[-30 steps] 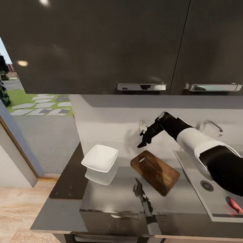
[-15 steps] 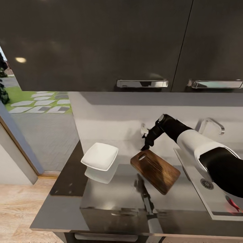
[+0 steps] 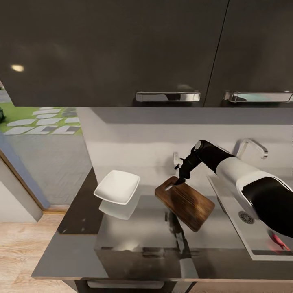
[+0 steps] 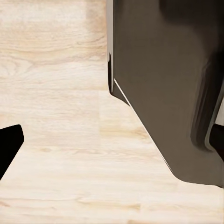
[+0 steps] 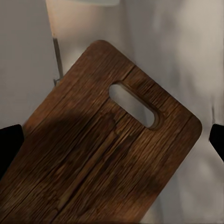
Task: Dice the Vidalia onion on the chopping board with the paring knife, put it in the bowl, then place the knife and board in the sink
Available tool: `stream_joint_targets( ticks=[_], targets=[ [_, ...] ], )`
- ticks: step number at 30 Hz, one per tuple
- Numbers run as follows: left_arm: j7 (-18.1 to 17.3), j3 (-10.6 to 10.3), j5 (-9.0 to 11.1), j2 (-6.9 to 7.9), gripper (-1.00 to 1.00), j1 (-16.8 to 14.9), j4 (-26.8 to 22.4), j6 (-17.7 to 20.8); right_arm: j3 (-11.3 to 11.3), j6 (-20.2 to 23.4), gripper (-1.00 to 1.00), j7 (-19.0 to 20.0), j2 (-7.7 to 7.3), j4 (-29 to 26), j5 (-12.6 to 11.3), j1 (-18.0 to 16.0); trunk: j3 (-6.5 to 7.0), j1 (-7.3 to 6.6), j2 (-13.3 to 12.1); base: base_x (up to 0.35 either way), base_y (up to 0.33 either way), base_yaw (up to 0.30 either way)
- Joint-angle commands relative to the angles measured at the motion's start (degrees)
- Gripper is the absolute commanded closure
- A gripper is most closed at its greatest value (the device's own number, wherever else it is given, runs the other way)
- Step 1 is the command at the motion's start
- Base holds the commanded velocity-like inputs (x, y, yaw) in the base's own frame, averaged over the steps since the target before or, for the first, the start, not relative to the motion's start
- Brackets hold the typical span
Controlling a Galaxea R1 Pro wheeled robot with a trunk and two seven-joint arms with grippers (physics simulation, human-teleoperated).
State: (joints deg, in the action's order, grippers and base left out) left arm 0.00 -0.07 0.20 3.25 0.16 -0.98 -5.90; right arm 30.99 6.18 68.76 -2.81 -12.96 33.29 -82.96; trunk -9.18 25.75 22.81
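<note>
The dark brown chopping board (image 3: 185, 201) lies at an angle on the glossy grey countertop (image 3: 130, 236), its slotted handle end (image 5: 135, 105) toward the wall. My right gripper (image 3: 179, 179) hangs just over that handle end, open, with a fingertip (image 5: 9, 144) at each side of the board (image 5: 93, 158). The white square bowl (image 3: 117, 186) stands left of the board and looks empty. The sink (image 3: 234, 203) is at the right, and a slim red piece (image 3: 279, 241), seemingly the paring knife's handle, lies in it. The onion is out of view. My left gripper (image 4: 112, 144) is open over wooden floor.
Dark wall cabinets (image 3: 122, 49) with chrome handles hang low over the counter. A chrome tap (image 3: 252, 146) rises behind the sink, whose drain (image 3: 244, 215) is dark and round. A pale wall sits behind my gripper. In the left wrist view a dark cabinet side (image 4: 163, 84) stands close.
My right gripper has come down and slightly right, from in front of the wall to just over the board's handle end. The head camera has shifted a little.
</note>
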Motion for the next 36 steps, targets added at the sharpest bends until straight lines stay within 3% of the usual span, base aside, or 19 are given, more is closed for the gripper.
stream_joint_targets(
  ticks=[1, 21, 36],
  targets=[
    [0.00, -0.02, 0.01, 0.00, -1.00, 0.02, -0.08, -0.11, -0.31, 0.60, -1.00, 0.32, 0.01, -0.14, 0.36, -0.01, -0.20, 0.03, 0.11, 0.000, 0.000, -0.072],
    [0.00, -0.02, 0.05, 0.00, -1.00, 0.02, -0.08, -0.13, -0.31, 0.59, -1.00, 0.32, 0.03, -0.14, 0.37, -0.01, -2.04, 0.03, 0.11, 0.027, 0.022, -0.073],
    [0.00, -0.02, 0.06, 0.00, -1.00, 0.02, -0.08, -0.14, -0.31, 0.59, -1.00, 0.30, 0.41, -0.17, 0.37, -0.01, -3.09, 0.03, 0.11, 0.017, 0.159, -0.056]
  ],
)
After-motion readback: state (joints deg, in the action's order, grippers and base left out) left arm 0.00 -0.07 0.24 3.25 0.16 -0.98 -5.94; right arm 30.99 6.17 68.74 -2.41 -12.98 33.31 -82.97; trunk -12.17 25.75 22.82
